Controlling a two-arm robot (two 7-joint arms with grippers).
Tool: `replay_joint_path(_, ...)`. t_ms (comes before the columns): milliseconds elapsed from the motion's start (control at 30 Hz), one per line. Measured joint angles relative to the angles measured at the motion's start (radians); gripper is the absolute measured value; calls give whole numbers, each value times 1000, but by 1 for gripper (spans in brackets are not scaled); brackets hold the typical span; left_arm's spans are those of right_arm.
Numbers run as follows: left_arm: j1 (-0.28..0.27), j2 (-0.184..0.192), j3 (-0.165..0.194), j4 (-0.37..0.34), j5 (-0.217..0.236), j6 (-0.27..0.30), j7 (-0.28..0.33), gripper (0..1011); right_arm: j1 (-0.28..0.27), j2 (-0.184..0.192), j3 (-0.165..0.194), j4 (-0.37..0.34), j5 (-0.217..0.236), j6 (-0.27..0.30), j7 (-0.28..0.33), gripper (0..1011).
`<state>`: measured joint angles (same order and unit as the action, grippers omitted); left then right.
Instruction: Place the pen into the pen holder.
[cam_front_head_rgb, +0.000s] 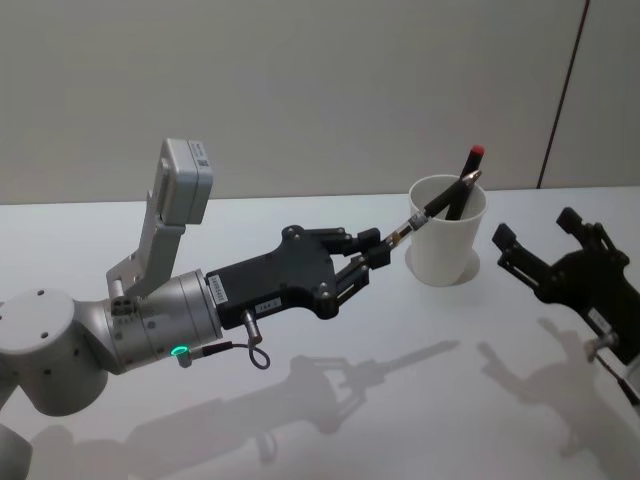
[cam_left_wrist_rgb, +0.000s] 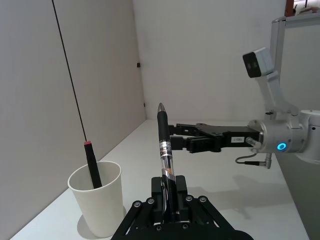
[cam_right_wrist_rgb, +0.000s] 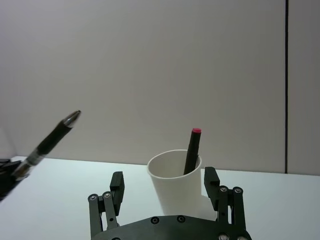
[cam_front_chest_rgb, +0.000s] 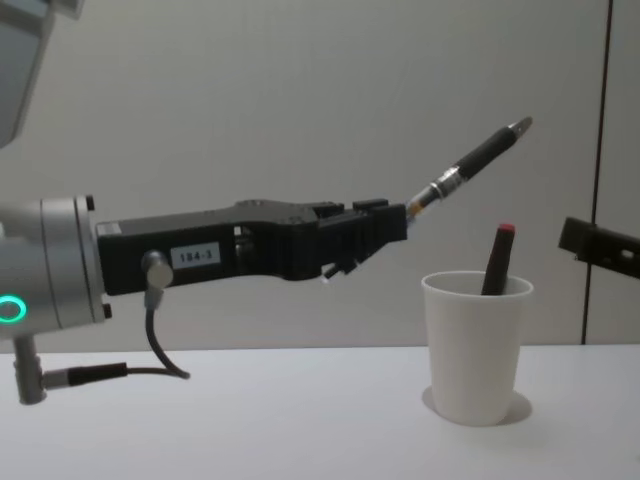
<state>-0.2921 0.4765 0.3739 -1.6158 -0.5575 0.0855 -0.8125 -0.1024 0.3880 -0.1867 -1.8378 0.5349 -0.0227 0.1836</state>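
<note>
Left gripper (cam_front_head_rgb: 385, 250) on the silver arm reaches across the white table (cam_front_head_rgb: 350, 420) toward the pen holder (cam_front_head_rgb: 445, 245). Its fingers are closed tight on the lower end of the pen (cam_front_head_rgb: 435, 205). Left wrist view: fingers (cam_left_wrist_rgb: 181, 187) clamp the barrel on both sides and the pen (cam_left_wrist_rgb: 164, 150) sticks straight out with its silver point away from the gripper.

Chest view: left gripper (cam_front_chest_rgb: 395, 225) is raised above cup height. The pen (cam_front_chest_rgb: 470, 160) is tilted up to the right, its point higher than the rim of the pen holder (cam_front_chest_rgb: 475, 345) and not inside it. Head view: the pen's point overlaps the cup mouth, but I cannot tell if it is truly over the opening.

The pen holder stands upright on the table. 1 other pen, black with a red cap (cam_front_head_rgb: 466, 180), leans inside it, cap above the rim.

Right gripper (cam_front_head_rgb: 535, 230) hovers just right of the cup, not touching it. Its fingers are spread wide and empty. Right wrist view: 2 fingers (cam_right_wrist_rgb: 117, 182) apart, with the pen holder (cam_right_wrist_rgb: 177, 185) beyond them and the held pen (cam_right_wrist_rgb: 50, 141) off to the side.
</note>
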Motion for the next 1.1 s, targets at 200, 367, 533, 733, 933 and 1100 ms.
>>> replay_joint_path(200, 0, -1, 1, 0, 1, 0, -1, 161, -53, 28, 8, -43, 74, -6, 39, 1001)
replay_joint_path(367, -1, -1, 1, 0, 2, 0, -1, 161, -89, 47, 11, -74, 133, -7, 81, 1001)
replay_joint_path(533, -1, -2, 2, 1, 2, 0, -2, 161, -111, 57, 11, -93, 179, -2, 125, 1001)
replay_joint_path(733, -2, -2, 2, 1, 2, 0, -2, 161, -129, 58, 4, -109, 238, 7, 177, 1001)
replay_joint_path(933, -2, -2, 2, 1, 2, 0, -2, 161, -138, 45, -8, -116, 295, 11, 216, 1001)
replay_joint_path(1100, -2, -2, 2, 1, 2, 0, -2, 161, -138, 30, -17, -116, 333, 11, 234, 1001)
